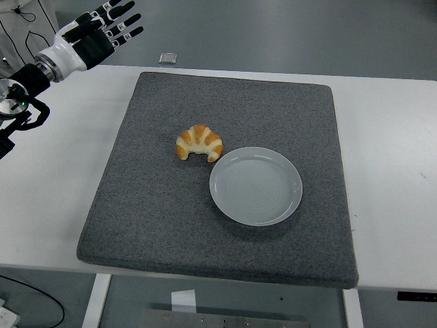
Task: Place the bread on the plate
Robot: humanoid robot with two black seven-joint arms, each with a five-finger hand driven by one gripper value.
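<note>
Bread: a croissant point(199, 143), golden brown with paler bands across its back, curved like a crescent with both tips pointing toward the near edge.
Bread position: lying on the grey mat point(171, 205), just beside the upper left rim of the plate, not on it.
Plate: a round, pale plate point(256, 186), nothing on it, right of the mat's centre.
Left hand: the left hand point(102, 31) is raised at the top left corner, well apart from the bread, fingers point(126, 31) spread and holding nothing.
Surface: a white worktop point(389, 157) under the mat.
Room: grey floor beyond, with a small object point(168, 58) lying on it.
</note>
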